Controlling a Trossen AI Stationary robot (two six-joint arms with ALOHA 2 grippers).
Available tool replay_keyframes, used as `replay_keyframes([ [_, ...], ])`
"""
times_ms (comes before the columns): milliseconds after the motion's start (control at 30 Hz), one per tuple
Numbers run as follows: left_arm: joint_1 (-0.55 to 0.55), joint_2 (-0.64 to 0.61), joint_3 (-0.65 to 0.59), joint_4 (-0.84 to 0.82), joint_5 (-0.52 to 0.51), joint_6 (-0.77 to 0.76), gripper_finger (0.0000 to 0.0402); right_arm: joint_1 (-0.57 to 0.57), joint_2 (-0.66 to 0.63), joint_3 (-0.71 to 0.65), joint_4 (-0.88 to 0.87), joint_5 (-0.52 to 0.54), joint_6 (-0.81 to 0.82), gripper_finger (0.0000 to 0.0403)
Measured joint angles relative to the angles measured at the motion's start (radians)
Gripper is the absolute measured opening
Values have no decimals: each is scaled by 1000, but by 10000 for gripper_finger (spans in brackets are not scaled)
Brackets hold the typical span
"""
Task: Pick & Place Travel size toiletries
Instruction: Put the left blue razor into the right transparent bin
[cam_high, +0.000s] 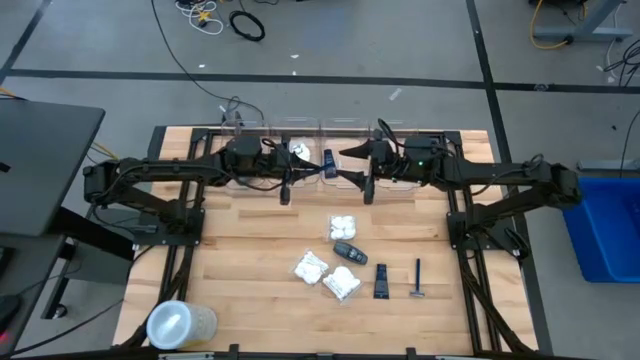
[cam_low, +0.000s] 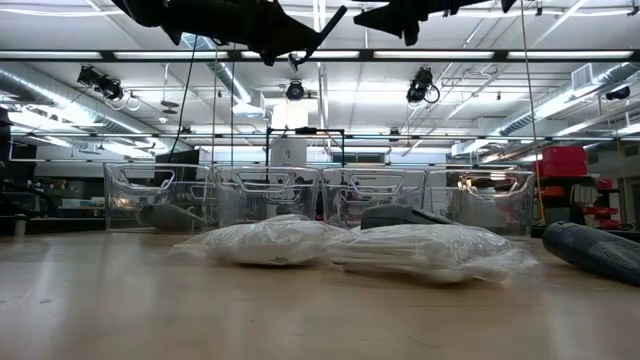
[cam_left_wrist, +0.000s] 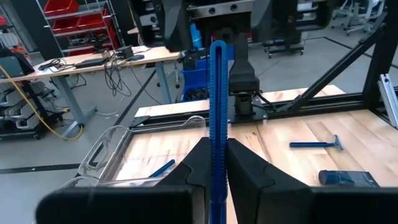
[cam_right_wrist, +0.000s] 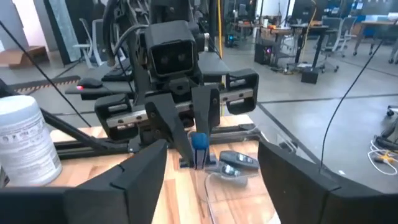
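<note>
Left gripper jaws clamped on a blue razor, held over the clear bins at the worktop's far edge. Right gripper faces it, jaws wide apart, holding nothing. Packets, case, tube and another razor lie mid-worktop.

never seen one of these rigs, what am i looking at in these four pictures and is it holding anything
This is a robot with two dark arms at a wooden table. One picture looks straight down, one looks level across the tabletop, and two come from cameras on the wrists. The arms meet over a row of clear bins at the far edge. The left gripper is shut on a thin blue razor, held upright. The right gripper faces it with its fingers wide open, holding nothing. Lying on the table are white packets, a dark oval case, a black tube, another razor and a round translucent container.
</note>
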Motion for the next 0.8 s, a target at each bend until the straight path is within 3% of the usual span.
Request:
replay_keyframes([
  [200,0,0,0,0,0,0,43,0,71,0,110,-46,9,279],
  [367,0,0,0,0,0,0,39,0,101,0,127,-46,9,266],
  [800,0,0,0,-1,-3,-1,40,0,103,0,125,-43,8,160],
])
